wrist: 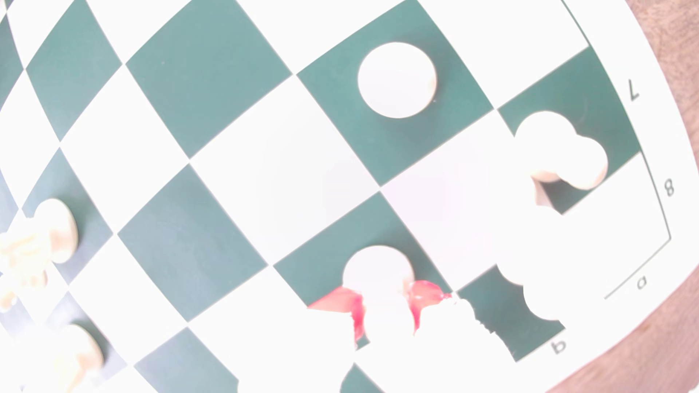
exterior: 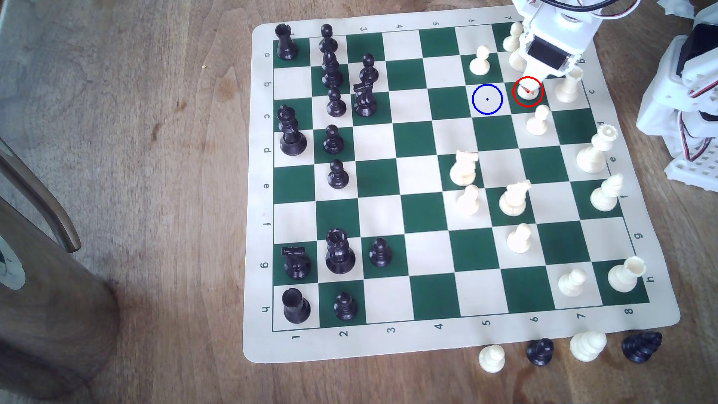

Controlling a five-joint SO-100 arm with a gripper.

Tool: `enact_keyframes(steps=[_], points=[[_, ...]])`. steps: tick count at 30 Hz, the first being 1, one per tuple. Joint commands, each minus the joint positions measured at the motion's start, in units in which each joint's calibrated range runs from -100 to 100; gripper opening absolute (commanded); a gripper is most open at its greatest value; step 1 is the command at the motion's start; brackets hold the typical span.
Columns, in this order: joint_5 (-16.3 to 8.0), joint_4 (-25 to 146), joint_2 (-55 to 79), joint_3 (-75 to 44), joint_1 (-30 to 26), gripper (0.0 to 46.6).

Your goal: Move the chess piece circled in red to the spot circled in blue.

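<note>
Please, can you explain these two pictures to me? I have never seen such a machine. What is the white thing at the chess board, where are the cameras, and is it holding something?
The white thing is a small robot arm. One picture comes from a camera above the table; the other, blurry one comes from a camera on the arm's wrist, looking down. On the wooden table lies a green and white chess mat with black and cream pieces. The gripper is down over the cream pawn circled in red. In the wrist view its red-tipped fingers stand on either side of that pawn; they already squeeze it. The spot circled in blue is the neighbouring white square, on the exterior view's left.
</note>
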Motion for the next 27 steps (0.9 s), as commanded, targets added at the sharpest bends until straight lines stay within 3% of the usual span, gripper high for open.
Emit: enact_keyframes(steps=[1, 4, 16, 27], points=[[-0.29, -0.24, -0.46, -0.39, -0.89, 0.2], [-0.39, 0.66, -1.06, -1.66, -1.13, 0.2], [-0.63, 14.83, -3.6, -24.78, -1.36, 0.2], [-0.78, 1.48, -0.21, -13.27, -5.43, 0.2]])
